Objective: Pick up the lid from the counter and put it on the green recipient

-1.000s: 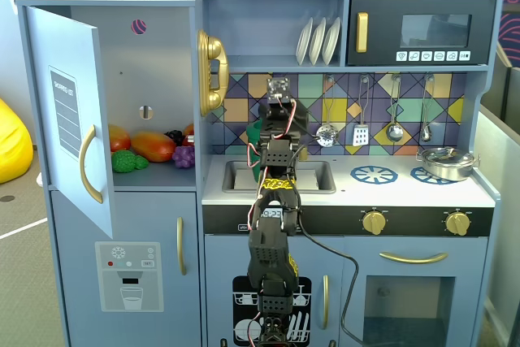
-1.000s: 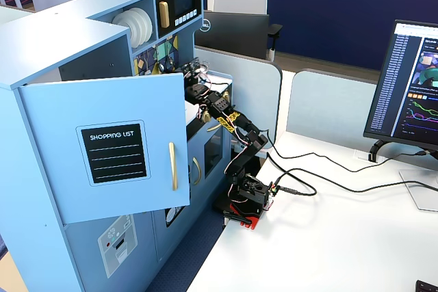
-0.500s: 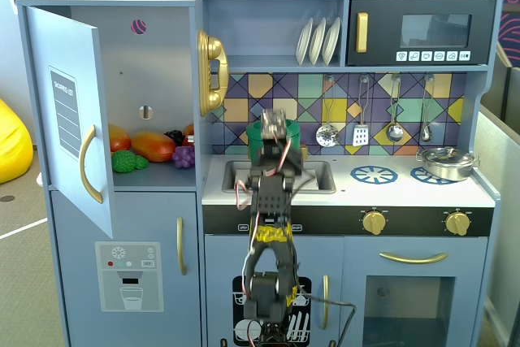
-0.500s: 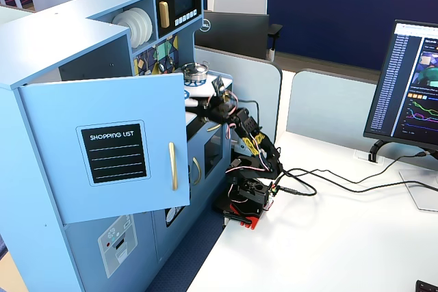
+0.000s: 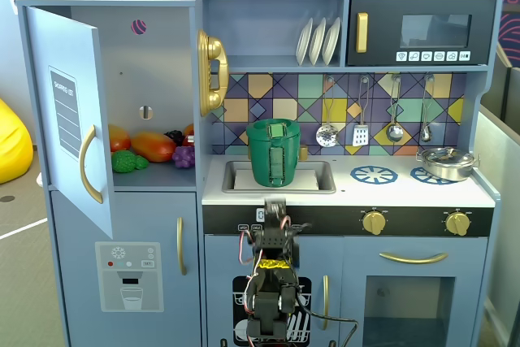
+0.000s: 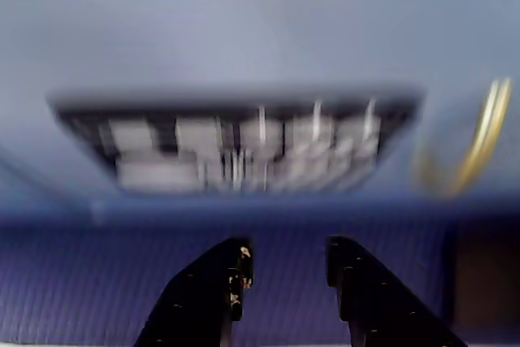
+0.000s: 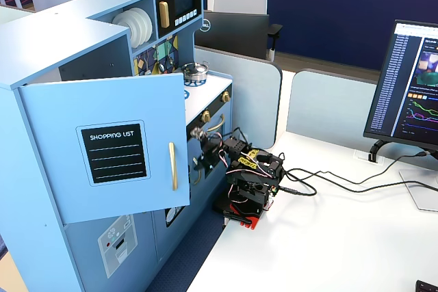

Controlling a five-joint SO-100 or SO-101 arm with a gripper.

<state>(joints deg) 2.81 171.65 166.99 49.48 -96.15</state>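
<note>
Nearest the camera in a fixed view, the arm point(image 5: 272, 282) is folded low against the front of the toy kitchen, below the black knob panel, and the gripper point(image 6: 284, 278) carries nothing: in the wrist view its two dark fingers point(image 6: 213, 286) stand a moderate gap apart over blurred blue flooring, with what seems to be the cabinet-door graphic above them, though the smear makes that uncertain. Beyond the arm, on the white counter surface point(image 5: 422, 194), the green recipient point(image 5: 275, 154) stands upright in the sink point(image 5: 317, 176) at about 12 o'clock from the arm. The lid point(image 5: 275, 127) appears to lie already across its mouth, the strap handle showing on top, so no lid is visible loose on the counter; the task looks finished or close to it. If that reading holds, the step in hand is simply to rest clear, and doing it well means keeping the elbow tucked and the fingers away from the knobs point(image 5: 374, 221) and counter edge. Should the lid need seating, approach from straight above and press evenly on the strap so the tall pot does not tip. Farther off at 2 o'clock sits the silver pot point(image 5: 446, 162) on a blue burner ring point(image 5: 373, 174).
</note>
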